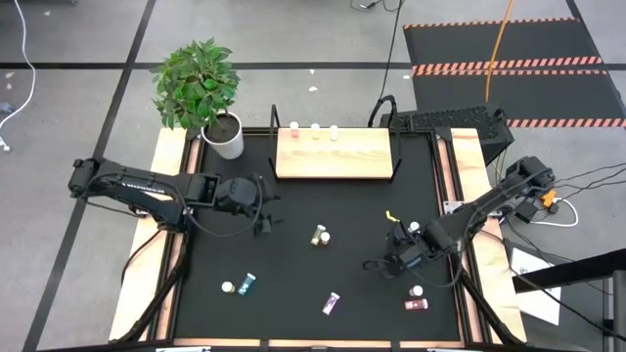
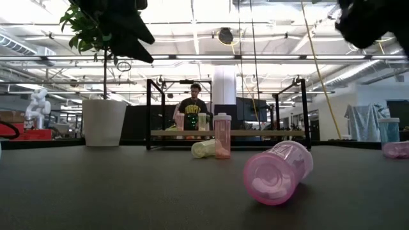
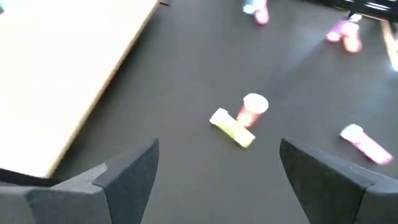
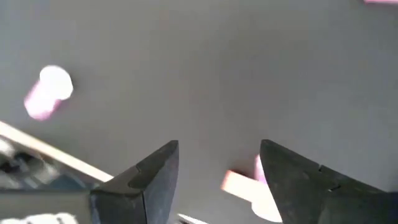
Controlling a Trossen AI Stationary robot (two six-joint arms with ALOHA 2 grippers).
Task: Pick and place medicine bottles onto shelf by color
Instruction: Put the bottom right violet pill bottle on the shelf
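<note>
The tan shelf point(image 1: 333, 156) stands at the table's far middle with three small bottles point(image 1: 315, 128) upright along its back edge. My left gripper point(image 1: 266, 207) hovers open, left of the shelf's front; its wrist view point(image 3: 217, 168) looks at a yellow bottle point(image 3: 233, 129) lying beside an upright pink one point(image 3: 254, 109). My right gripper point(image 1: 386, 262) is open at the right. In its wrist view point(image 4: 217, 167) a pink bottle point(image 4: 245, 185) shows low between the fingers, partly hidden. Another pink bottle point(image 4: 46, 93) lies farther off.
A teal bottle point(image 1: 249, 284), a purple one point(image 1: 333, 303) and a pink one point(image 1: 417, 304) lie near the front edge. A pink bottle point(image 2: 278, 172) lies close in the low view. A white plant pot point(image 1: 225, 135) stands left of the shelf. A person point(image 2: 193, 105) stands behind the table.
</note>
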